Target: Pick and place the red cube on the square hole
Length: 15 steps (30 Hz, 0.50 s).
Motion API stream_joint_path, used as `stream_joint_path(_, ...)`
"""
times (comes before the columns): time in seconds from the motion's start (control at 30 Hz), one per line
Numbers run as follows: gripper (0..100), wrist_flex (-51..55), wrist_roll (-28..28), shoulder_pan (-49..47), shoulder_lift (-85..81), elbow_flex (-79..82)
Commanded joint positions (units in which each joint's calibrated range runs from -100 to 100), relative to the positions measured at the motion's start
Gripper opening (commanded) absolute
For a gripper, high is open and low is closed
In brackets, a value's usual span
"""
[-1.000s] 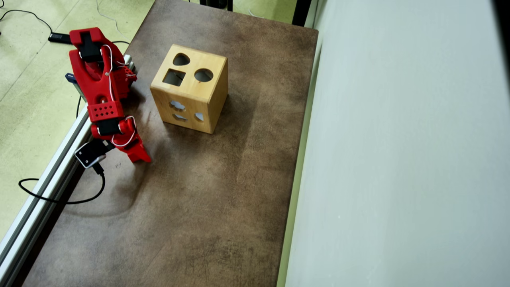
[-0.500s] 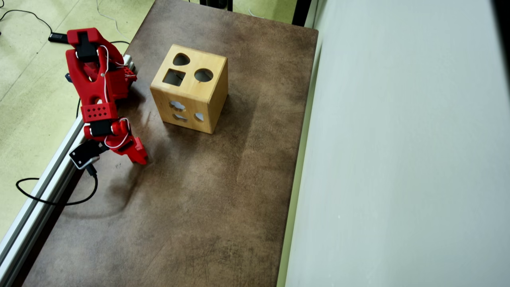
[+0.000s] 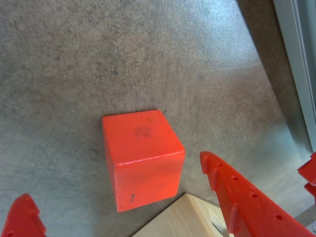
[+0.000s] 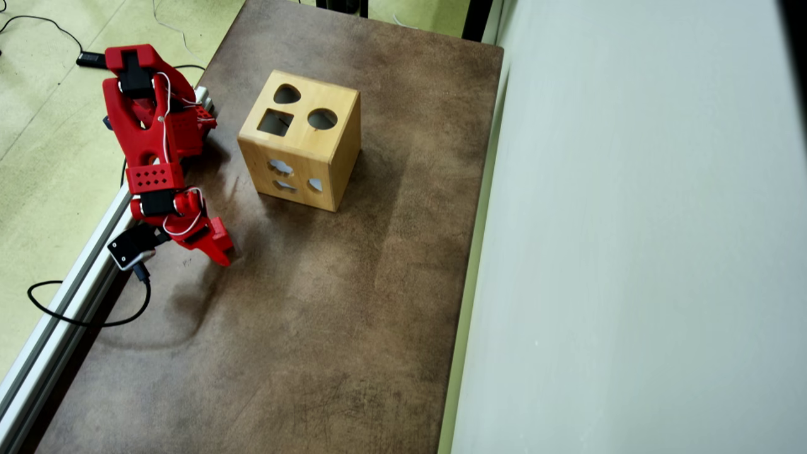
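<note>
- one red cube [image 3: 143, 158] shows in the wrist view, resting on the grey-brown table [image 3: 98, 59] just below the centre of that view, its top face scuffed with dark marks
- one gripper [image 3: 116, 185]: its two red fingers enter the wrist view from 7 o'clock and 4 o'clock, spread wide with the cube between them and touching neither; the claw has hold of nothing
- a pale wooden corner [image 3: 173, 222] pokes in at 6 o'clock in the wrist view, just beside the cube's lower edge
- in the overhead view the cube itself cannot be made out; the one red arm [image 4: 151, 139] reaches from the table's left edge, gripper [image 4: 217, 249] low over the table
- one wooden box [image 4: 302, 142] stands at about 1 o'clock from the gripper, well apart from it
- its top face has three cut-outs: one square hole [image 4: 275, 122], one round hole [image 4: 322, 118], one teardrop-shaped hole [image 4: 287, 94]
- the box's near side face shows three more small openings
</note>
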Motion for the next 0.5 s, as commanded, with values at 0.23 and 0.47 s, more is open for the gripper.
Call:
stream_joint_path(0.23, 48, 0.32, -0.15, 0.21, -1.01, -0.17)
stream_joint_path(0.47, 48, 0.40, -0.20, 0.21, -1.10, -0.08)
